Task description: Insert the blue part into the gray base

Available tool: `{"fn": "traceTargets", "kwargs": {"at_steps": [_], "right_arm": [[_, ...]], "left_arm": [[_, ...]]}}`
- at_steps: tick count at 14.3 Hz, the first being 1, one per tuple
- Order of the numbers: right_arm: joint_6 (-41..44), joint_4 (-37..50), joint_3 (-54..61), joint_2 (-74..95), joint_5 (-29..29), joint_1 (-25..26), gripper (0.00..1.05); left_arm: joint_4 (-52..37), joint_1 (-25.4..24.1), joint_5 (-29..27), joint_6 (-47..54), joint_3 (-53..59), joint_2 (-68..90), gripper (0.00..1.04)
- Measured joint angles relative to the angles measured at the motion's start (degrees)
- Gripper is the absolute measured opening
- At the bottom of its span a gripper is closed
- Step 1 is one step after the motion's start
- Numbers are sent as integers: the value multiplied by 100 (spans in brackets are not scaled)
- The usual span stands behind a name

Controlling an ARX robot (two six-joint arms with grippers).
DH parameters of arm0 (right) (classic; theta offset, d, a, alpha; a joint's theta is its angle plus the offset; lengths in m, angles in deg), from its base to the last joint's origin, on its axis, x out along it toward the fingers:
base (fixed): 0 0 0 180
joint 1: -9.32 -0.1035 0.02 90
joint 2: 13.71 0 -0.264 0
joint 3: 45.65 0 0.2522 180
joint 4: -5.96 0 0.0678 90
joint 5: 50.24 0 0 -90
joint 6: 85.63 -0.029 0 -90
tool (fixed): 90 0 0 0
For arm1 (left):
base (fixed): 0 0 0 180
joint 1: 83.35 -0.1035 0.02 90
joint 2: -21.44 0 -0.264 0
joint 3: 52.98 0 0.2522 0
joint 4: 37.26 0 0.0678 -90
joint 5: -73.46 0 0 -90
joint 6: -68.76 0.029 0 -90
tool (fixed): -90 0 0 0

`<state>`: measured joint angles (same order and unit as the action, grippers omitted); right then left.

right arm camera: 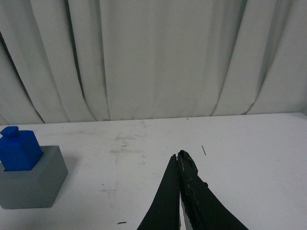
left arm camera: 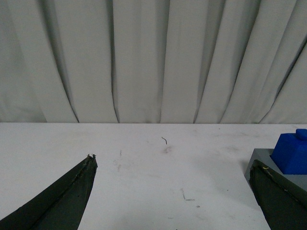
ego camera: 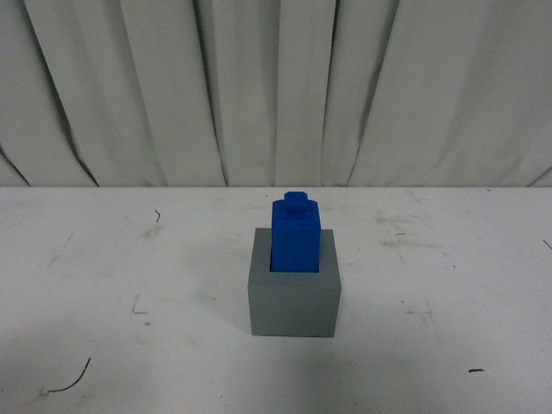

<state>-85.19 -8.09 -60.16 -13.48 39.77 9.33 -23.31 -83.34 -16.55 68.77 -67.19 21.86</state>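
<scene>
A bright blue part (ego camera: 294, 235) stands upright in the recess of the gray base (ego camera: 293, 297), just below the centre of the front view, its knobbed top well above the base walls. The base sits on a scuffed white bench (ego camera: 129, 259) with a pleated white curtain (ego camera: 276, 86) behind. In the wrist views, the left hand (left arm camera: 172, 179) is spread wide and holds nothing; the right hand (right arm camera: 179, 157) has its fingertips pressed together, empty, apart from the base.
</scene>
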Motion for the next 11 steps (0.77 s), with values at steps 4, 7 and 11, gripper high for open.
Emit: {"fn": "traceTargets", "kwargs": {"at_steps": [4,7,11], "right_arm": [[2,7,0,0,2,0,3],[0,7,0,-2,0,0,39],[0,7,0,0,2,0,92]], "left_arm": [[-2,0,0,-2,0,0,98],[-2,0,0,0,0,0,98],[-2,0,0,-2,0,0,98]]}}
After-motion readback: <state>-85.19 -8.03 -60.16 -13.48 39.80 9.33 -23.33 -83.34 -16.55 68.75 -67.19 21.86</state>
